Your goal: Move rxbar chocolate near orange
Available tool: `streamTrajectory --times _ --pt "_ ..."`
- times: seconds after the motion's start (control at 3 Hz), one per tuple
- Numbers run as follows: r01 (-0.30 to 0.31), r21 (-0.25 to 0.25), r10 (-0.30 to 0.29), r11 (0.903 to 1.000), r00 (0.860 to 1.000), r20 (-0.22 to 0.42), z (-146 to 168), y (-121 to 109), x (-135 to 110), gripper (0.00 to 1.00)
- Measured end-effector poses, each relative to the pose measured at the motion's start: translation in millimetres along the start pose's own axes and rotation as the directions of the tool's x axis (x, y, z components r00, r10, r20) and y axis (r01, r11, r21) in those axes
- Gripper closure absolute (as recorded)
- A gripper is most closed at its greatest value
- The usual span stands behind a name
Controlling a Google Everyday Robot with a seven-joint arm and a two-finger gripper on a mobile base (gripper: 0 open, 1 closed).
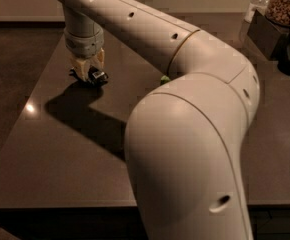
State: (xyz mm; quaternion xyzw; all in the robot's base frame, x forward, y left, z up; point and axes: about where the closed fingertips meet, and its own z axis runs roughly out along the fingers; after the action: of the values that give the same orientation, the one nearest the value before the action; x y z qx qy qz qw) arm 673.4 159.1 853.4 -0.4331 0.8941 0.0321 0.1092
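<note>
My gripper (88, 72) points down at the far left of the dark table (60, 154). Its fingers (78, 64) stand on either side of the rxbar chocolate (97, 77), a small flat black bar with white marks that lies on the tabletop. The jaws look closed on it. The orange is hidden; the arm's big white elbow covers the middle of the table.
A small green sliver (164, 78) shows just behind the arm. A dark holder (267, 31) and a jar of brown snacks (285, 4) stand at the far right. The table's left edge (32, 91) is close to the gripper.
</note>
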Motion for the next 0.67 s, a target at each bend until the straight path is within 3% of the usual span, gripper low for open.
streamTrajectory --times 0.67 --pt "0.014 0.023 -0.015 0.9996 1.0 0.016 -44 -2 45 1.0"
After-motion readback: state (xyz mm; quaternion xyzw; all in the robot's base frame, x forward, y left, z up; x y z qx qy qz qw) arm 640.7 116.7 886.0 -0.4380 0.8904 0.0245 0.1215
